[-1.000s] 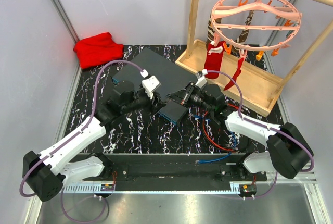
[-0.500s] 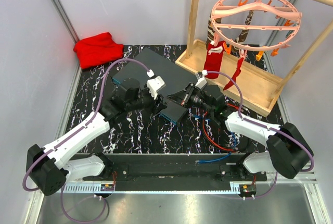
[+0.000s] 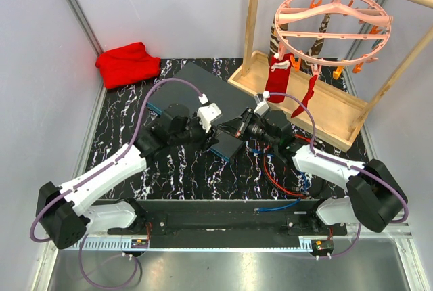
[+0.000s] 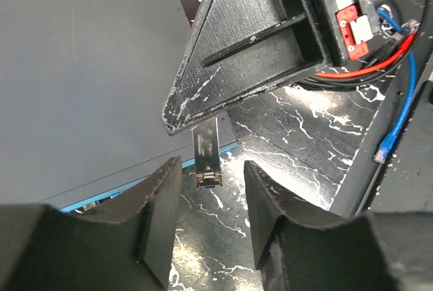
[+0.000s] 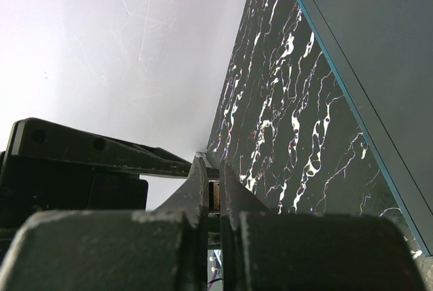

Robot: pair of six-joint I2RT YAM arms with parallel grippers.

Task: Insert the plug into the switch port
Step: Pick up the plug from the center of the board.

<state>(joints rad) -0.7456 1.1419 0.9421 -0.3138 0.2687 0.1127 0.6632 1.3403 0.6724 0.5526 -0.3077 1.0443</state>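
The switch (image 3: 198, 88), a flat dark grey box with a teal front edge (image 4: 128, 189), lies mid-table. My right gripper (image 5: 211, 169) is shut on the plug (image 4: 208, 168), a small clear connector on a dark strip that sticks out beyond its black fingers (image 4: 250, 40). The plug tip hangs just off the switch's teal edge, over the marbled tabletop. My left gripper (image 4: 211, 199) is open, one jaw on each side of the plug tip with a gap both ways. In the top view both grippers (image 3: 218, 133) meet at the switch's near corner, which hides the plug.
Red and blue cables (image 3: 277, 169) loop on the table under the right arm; a loose blue cable end (image 4: 384, 150) lies nearby. A red cloth (image 3: 127, 63) sits at the back left. A wooden rack (image 3: 311, 105) with a pink hanger (image 3: 331, 24) stands at the back right.
The left arm has swung right toward the right gripper, bringing its jaws around the plug tip, and they have narrowed. The right arm and plug have stayed put.
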